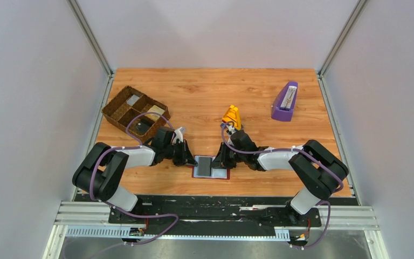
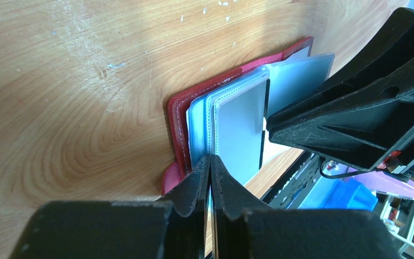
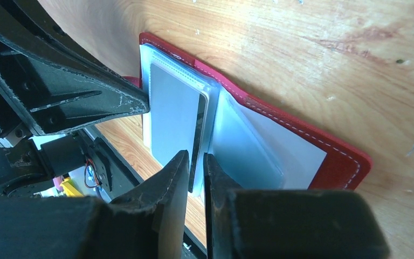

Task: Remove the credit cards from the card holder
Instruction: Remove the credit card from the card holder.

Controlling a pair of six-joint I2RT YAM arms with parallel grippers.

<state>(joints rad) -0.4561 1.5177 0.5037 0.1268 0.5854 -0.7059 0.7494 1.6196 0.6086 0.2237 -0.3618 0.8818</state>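
Observation:
The dark red card holder (image 1: 223,175) lies open on the wooden table near the front edge, between my two grippers. Its grey-blue sleeves (image 2: 199,127) fan up. My left gripper (image 2: 210,164) is shut on the edge of one sleeve at the holder's left side. My right gripper (image 3: 196,162) is closed on the dark edge of a grey card (image 3: 175,116) that sits in a sleeve. The holder's red cover (image 3: 339,156) lies flat to the right. The right gripper's fingers (image 2: 350,108) also show in the left wrist view, and the left gripper's fingers (image 3: 75,102) in the right wrist view.
A brown wicker basket (image 1: 135,110) with compartments stands at the back left. A purple wedge stand (image 1: 284,101) is at the back right. A small yellow object (image 1: 232,116) lies just behind the right arm. The table's front edge and metal rail are close in front of the holder.

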